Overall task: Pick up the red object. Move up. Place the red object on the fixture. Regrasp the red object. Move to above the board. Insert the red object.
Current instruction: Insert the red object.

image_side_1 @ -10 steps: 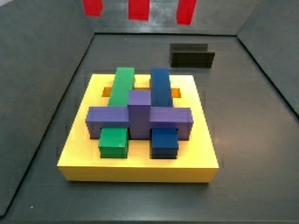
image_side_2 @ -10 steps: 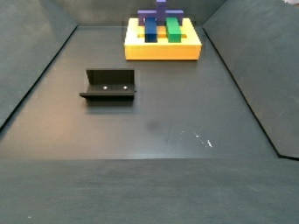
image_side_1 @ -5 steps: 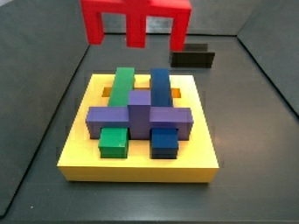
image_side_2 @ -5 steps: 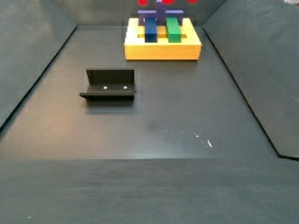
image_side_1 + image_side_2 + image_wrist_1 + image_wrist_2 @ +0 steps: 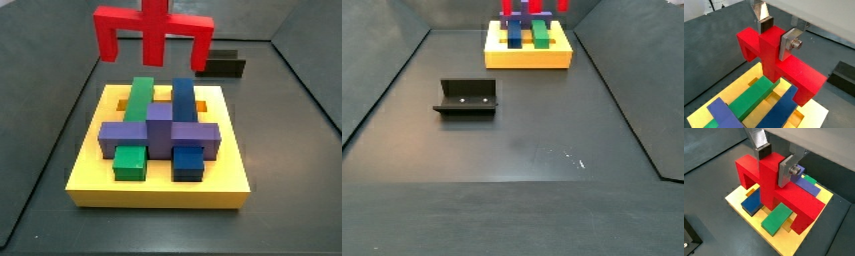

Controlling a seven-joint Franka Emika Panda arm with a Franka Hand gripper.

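The dark counter [image 5: 516, 140] carries the yellow board [image 5: 160, 190] at 12 o'clock in a side view. The red object [image 5: 155, 35] hangs above the board's far end, its stub clamped by the tool [image 5: 775, 34]. The fixture [image 5: 466, 98] sits apart at 10 o'clock.

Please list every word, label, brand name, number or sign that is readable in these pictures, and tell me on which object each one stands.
None: no readable text, number or sign shows in any view.
The red object, held above the board by the claw, is plain.
The board, its green block and blue block are plain.
The fixture shows only two small pale dots, not characters.
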